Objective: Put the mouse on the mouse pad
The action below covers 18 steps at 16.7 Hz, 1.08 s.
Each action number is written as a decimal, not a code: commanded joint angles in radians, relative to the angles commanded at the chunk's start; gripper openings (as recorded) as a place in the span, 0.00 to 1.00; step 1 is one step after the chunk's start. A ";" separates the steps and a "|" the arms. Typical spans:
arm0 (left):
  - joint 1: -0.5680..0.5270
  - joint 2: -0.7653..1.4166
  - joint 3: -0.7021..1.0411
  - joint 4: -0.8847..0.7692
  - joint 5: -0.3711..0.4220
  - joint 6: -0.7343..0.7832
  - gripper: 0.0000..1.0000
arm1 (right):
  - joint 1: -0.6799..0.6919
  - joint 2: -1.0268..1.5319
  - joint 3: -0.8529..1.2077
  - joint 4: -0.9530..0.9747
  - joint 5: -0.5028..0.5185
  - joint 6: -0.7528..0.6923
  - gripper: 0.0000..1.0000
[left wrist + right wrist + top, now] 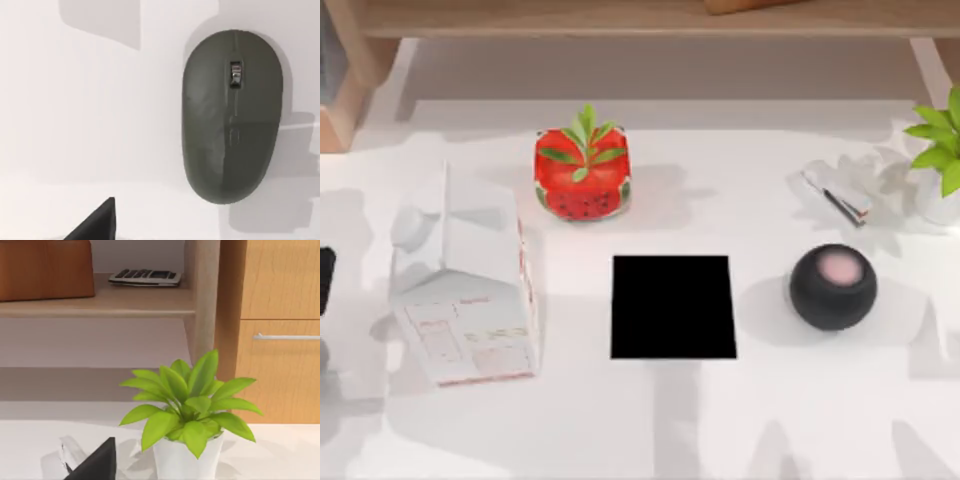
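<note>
Mouse [232, 117] lies bare on white table [75, 125], seen from above in left wrist view, untouched, not on pad. Mouse pad [673, 306] sits empty at table centre in top view, between white carton [465, 290] on left and black ball with pink top [833, 287] on right. My left gripper hovers over mouse; whether fingers stand wide or narrow, cannot tell. Right wrist view faces potted plant [187, 410] at table's right. Judgement: grasp, carry, placement all left.

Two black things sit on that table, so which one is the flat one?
The mouse pad, the plain black square lying like a sheet at the table's middle. The other, a black ball with a pink top, sits round and raised to its right.
</note>
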 joint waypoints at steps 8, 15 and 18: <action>0.006 0.162 -0.189 0.358 0.000 0.008 1.00 | 0.000 0.000 0.000 0.000 0.000 0.000 1.00; 0.007 0.176 -0.204 0.383 0.000 0.009 0.85 | 0.000 0.000 0.000 0.000 0.000 0.000 1.00; 0.007 0.176 -0.204 0.383 0.000 0.009 0.62 | 0.000 0.000 0.000 0.000 0.000 0.000 1.00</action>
